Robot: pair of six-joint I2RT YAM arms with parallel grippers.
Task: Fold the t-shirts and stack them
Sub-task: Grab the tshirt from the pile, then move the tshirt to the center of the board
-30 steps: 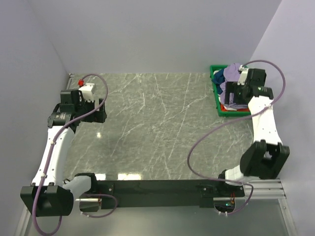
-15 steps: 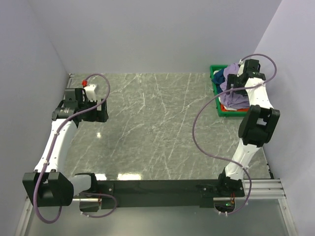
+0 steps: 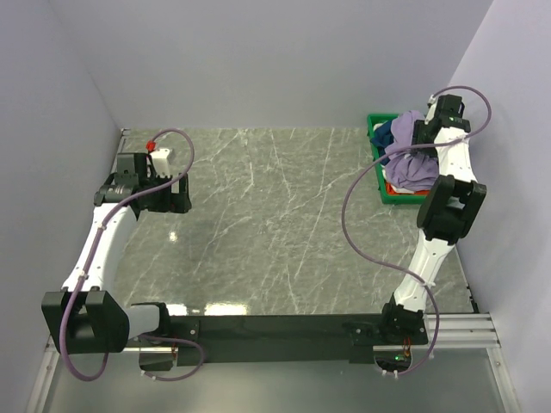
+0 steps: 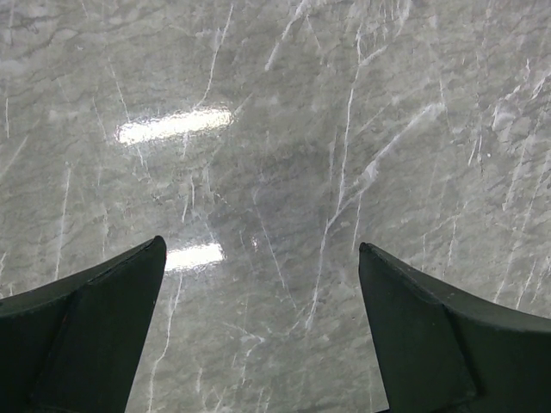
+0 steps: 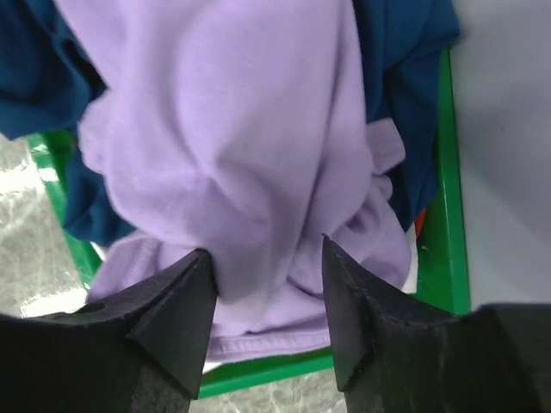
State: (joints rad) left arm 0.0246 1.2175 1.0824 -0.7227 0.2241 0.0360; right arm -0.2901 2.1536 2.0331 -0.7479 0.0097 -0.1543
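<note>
Your right jaws are part open around the purple shirt point(image 5: 258, 129) in the bin point(image 5: 452, 215); left jaws wide over the table point(image 4: 301, 129). Pinch the purple shirt, then lift high so its hem clears the navy shirt point(image 5: 405, 86).

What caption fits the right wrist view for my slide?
Right gripper, jaws part open around the lavender t-shirt, with the navy t-shirt and green bin beneath.

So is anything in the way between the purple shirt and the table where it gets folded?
Only the wall of the green bin, which the lavender shirt between the part-open right jaws must clear. Nothing visible lies on the table beyond.
</note>
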